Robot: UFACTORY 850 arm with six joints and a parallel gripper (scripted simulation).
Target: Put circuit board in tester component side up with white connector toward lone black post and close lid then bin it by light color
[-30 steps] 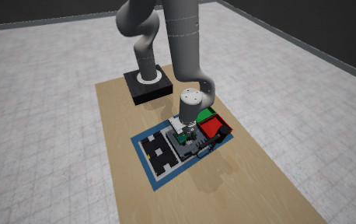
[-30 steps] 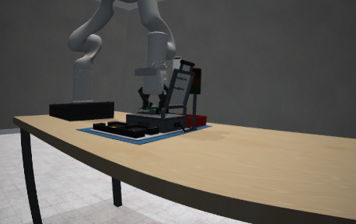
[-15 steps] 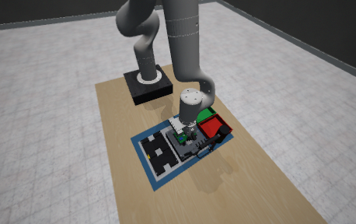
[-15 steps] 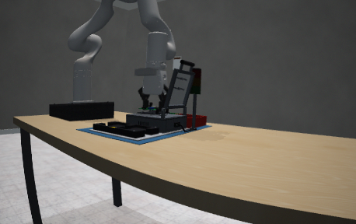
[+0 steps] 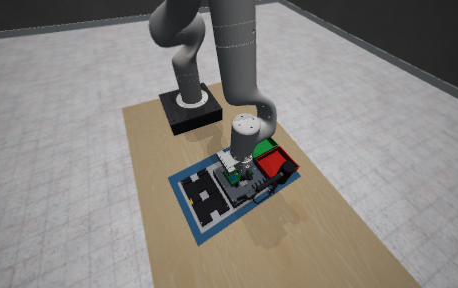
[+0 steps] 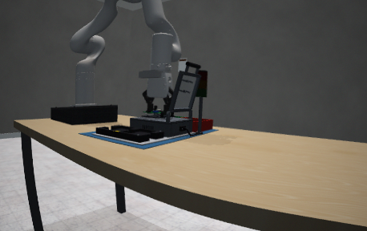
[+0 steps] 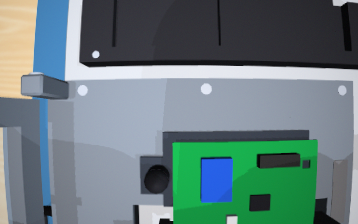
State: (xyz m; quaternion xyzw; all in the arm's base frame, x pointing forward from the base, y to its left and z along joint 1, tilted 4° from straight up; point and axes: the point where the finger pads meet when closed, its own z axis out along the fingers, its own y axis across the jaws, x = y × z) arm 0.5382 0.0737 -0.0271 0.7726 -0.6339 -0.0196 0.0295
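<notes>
The green circuit board (image 5: 232,178) (image 7: 245,180) is component side up, with a blue part and black chips showing. My gripper (image 5: 241,175) (image 6: 158,112) is shut on it, low over the grey tester (image 6: 139,126) (image 7: 120,115). In the wrist view the dark nest edge shows past the board's far edge, and the black post (image 7: 156,179) is just left of the board. A white piece lies below the post, cut off by the frame. Whether it is the connector, and whether the pins are in the holes, I cannot tell. The lid (image 6: 185,94) stands open.
The black tray (image 6: 127,133) (image 7: 180,25) beside the tester holds no board. The red bin (image 5: 273,162) (image 6: 207,124) and green bin (image 5: 265,148) stand past the tester. The signal light (image 6: 203,84) on its pole looks dark. All stand on a blue-edged mat (image 5: 199,239).
</notes>
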